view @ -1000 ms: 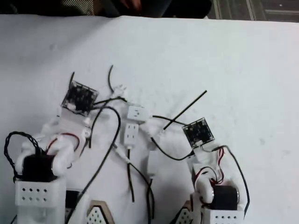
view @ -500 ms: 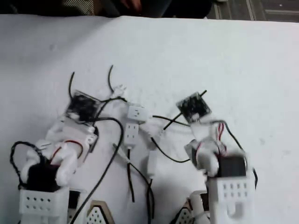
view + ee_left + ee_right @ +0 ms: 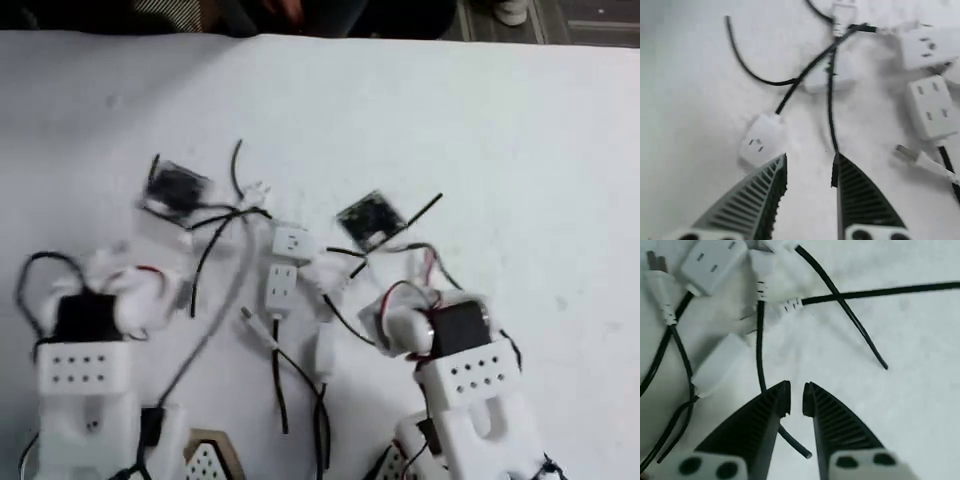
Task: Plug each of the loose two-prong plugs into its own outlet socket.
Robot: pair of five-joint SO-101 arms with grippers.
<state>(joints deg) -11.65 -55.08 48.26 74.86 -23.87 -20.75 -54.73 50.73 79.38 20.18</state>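
Right now the left gripper (image 3: 809, 161) hangs low over the white table (image 3: 520, 140). Its jaws are parted by a moderate gap with nothing between them. One fingertip (image 3: 780, 165) sits just beside a small white socket block (image 3: 761, 142); whether they touch, I cannot tell. A black cable (image 3: 830, 110) runs down to the other fingertip. Across the way, the right gripper (image 3: 796, 399) has its jaws drawn to a narrow slit, gripping nothing, with a black cord (image 3: 760, 350) passing under one finger. Between the arms lie the upper outlet socket (image 3: 293, 241) and the lower outlet socket (image 3: 281, 285). A loose two-prong plug (image 3: 258, 328) rests unplugged near the lower one, on the arms' side.
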